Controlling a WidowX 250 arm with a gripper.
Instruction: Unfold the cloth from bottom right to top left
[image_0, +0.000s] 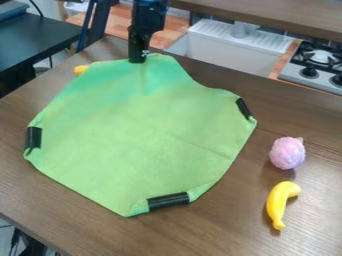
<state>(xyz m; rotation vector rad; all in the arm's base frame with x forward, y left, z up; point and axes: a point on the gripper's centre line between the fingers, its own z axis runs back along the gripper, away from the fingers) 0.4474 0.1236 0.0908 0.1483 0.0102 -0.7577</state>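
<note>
Cloth (140, 130), green, lies spread broadly on the brown wood-grain surface (214, 230), its far edge reaching up under the claw (139, 59). The claw hangs down at that far edge; it is closed and gripping the cloth. Black strips (33, 137) sit on the cloth's rim: one on the left side, one along the near edge and one on the right side towards the far end. A faint crease crosses the cloth's right half. Right of the cloth and apart from it is a pink ball (288, 153), with a yellow banana (278, 202) nearer the camera than the ball. By the cloth's far left edge, a yellow-orange thing (81, 69) peeks out. Beyond the cloth are a white sink (217, 41) and, farther right, a stove (294, 76).
</note>
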